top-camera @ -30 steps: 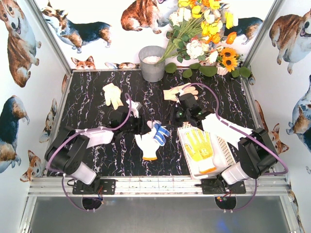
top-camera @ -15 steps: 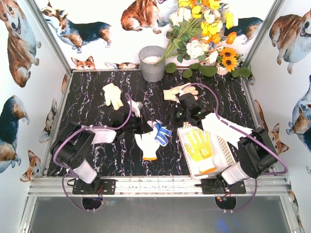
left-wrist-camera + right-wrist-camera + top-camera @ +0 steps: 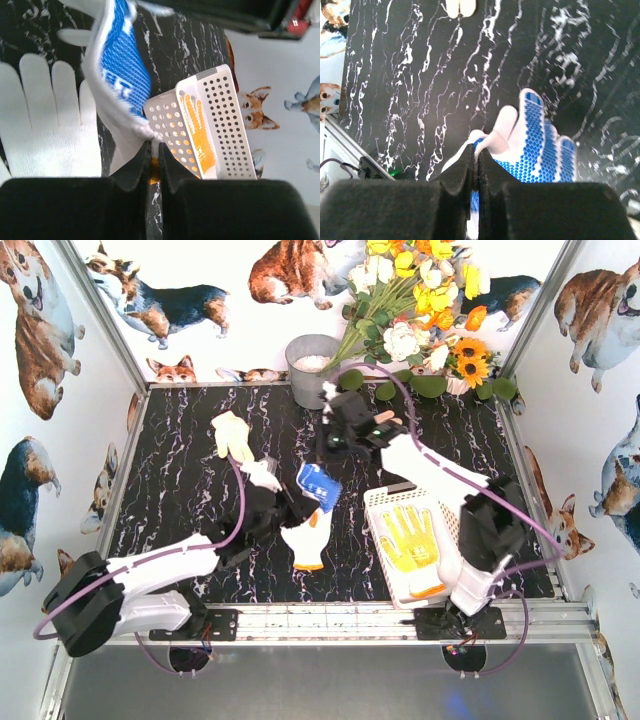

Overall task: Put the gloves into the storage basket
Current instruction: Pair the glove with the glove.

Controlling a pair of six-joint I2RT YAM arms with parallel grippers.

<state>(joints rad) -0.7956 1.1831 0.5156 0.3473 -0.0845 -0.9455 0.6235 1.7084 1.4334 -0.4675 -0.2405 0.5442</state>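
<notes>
1. The left hand (image 3: 300, 502) is pinched shut on the white edge of a blue glove (image 3: 320, 483). The glove is held up between both hands, apparently clear of the bench (image 3: 190, 480), just beyond the white glove (image 3: 305, 537) lying flat.
2. The right hand (image 3: 475, 152) is also closed, on the same blue-dotted glove (image 3: 535, 145). It holds its end high over the far middle of the bench.
3. The basket (image 3: 220, 120) sits at the near right with a yellow glove (image 3: 412, 540) already lying inside. A cream glove (image 3: 232, 435) waits at the far left.
4. The step in hand looks like handling the glove with both hands: it still has to travel to the basket.
5. The left grip is only on a thin edge, so I would move smoothly and avoid jerks, or the fabric may slip free.
6. Raise the glove enough that its lower end passes over the white glove and the basket's near rim without dragging.
7. Free the right hand first. The right forearm crosses above the basket's far side, so sending both hands in together risks a clash.
8. Release only when the bulk of the glove hangs inside the walls, low over the yellow glove. A limp glove dropped from height can drape over the rim.
</notes>
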